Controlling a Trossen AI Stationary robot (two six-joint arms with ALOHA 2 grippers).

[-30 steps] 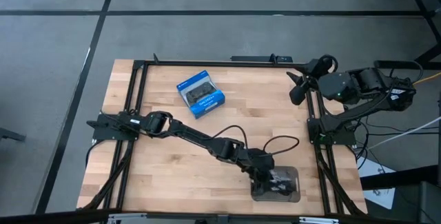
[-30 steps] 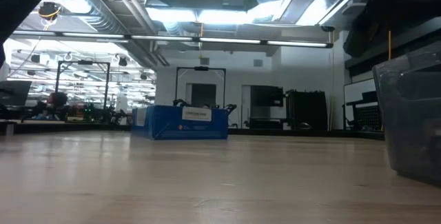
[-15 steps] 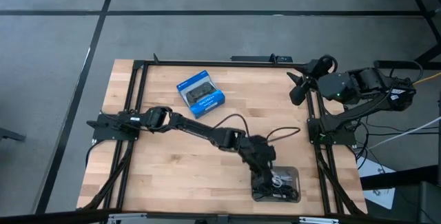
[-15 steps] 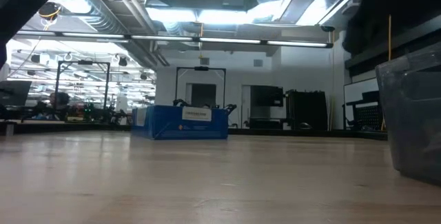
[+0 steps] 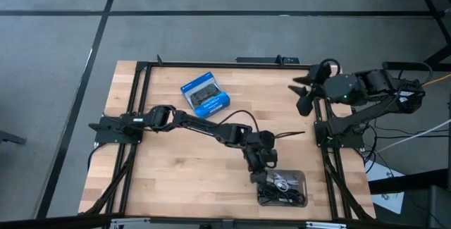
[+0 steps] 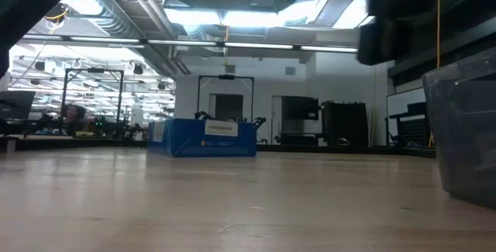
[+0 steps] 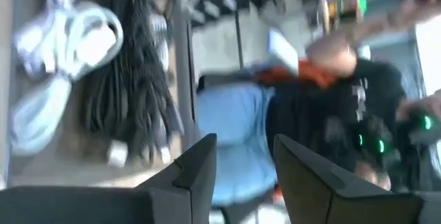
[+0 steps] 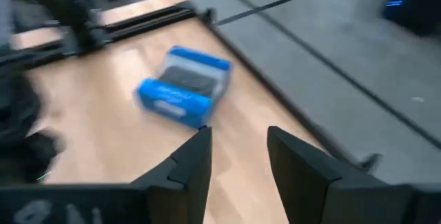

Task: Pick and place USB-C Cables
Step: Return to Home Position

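Observation:
The USB-C cables (image 5: pixel 283 187) lie piled on the floor of a clear bin (image 5: pixel 299 177) near the table's near right corner. In the left wrist view they show as black coiled bundles (image 7: pixel 131 103) and a whitish one (image 7: pixel 65 48). My left gripper (image 5: pixel 258 175) hovers open just off the bin's left far side, its fingers (image 7: pixel 242 141) holding nothing. My right gripper (image 5: pixel 301 94) waits open at the table's right far edge, and its view (image 8: pixel 238 133) looks toward the blue box (image 8: pixel 182 86).
The blue box (image 5: pixel 205 96) sits on the table's far middle, also seen in the low view (image 6: pixel 203 137). The clear bin's wall (image 6: pixel 465 139) rises at the right of the low view. A person in a black shirt (image 7: pixel 337 100) is beyond the table. Bare wood lies across the table's left and middle.
My left gripper has drawn back out of the clear bin, moving toward the table's left and far side, and now stands beside the bin's left far edge. The cables stay piled in the bin. My right gripper has swung slightly at the right far edge.

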